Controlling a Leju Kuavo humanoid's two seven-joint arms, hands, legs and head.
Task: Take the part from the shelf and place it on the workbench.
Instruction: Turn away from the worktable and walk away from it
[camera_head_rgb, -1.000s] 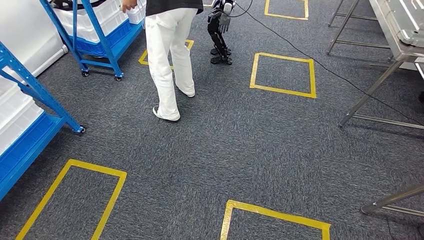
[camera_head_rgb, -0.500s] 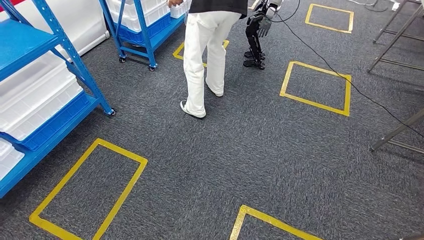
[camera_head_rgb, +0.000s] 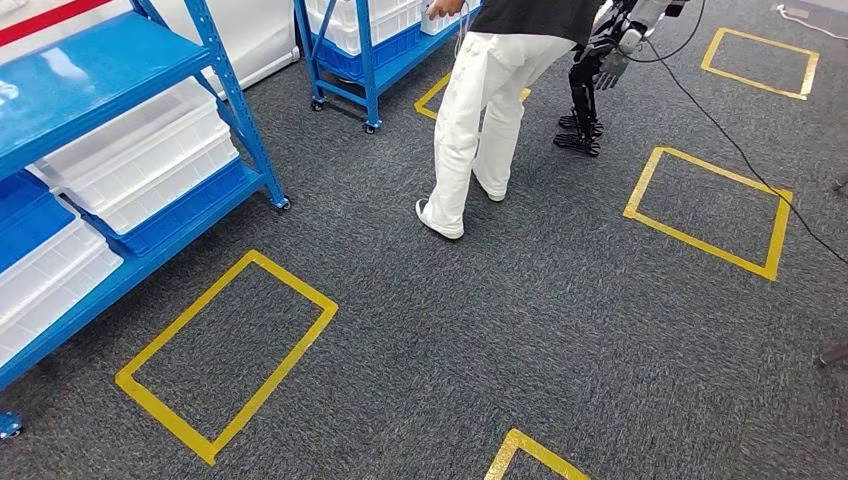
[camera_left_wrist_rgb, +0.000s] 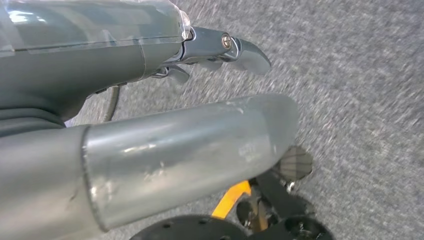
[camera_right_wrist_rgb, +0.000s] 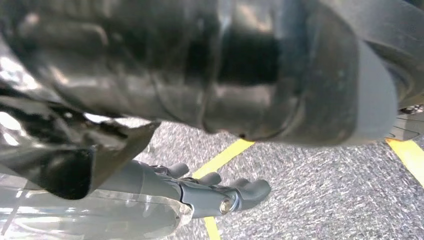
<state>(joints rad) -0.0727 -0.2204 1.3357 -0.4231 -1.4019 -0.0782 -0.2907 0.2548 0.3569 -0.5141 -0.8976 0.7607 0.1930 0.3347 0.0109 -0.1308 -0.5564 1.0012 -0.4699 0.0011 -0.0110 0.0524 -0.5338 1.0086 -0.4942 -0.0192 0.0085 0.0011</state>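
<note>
The left hand (camera_left_wrist_rgb: 125, 55) hangs over the grey carpet floor (camera_left_wrist_rgb: 360, 100). Its dark fingers (camera_left_wrist_rgb: 247, 52) are stretched out nearly straight and stand apart from the thick silver-grey thumb (camera_left_wrist_rgb: 200, 140). Nothing is between them, only the carpet under the fingertips.

The right hand (camera_right_wrist_rgb: 165, 192) also hangs over the carpet. Its fingers (camera_right_wrist_rgb: 252, 190) are bent only a little, loosely spread, and they hold nothing. A yellow tape line (camera_right_wrist_rgb: 222, 157) runs on the floor just beyond these fingers.

In the head view, the tall blue metal shelf (camera_head_rgb: 230, 110) stands well apart from both hands, on the left side. It carries long white plastic bins (camera_head_rgb: 150, 160) on its lower levels. I cannot tell which thing is the part; what lies in the bins is hidden from here.

A second blue metal shelf on small wheels (camera_head_rgb: 365, 60) stands further away with more white bins. Beside it a person in white trousers (camera_head_rgb: 480, 110) stands bent forward, one hand near that shelf. Just beside the person is a small dark humanoid robot (camera_head_rgb: 590, 90), with a black cable (camera_head_rgb: 740, 150) going from it across the floor. Yellow tape rectangles (camera_head_rgb: 230, 350) are marked on the carpet.
</note>
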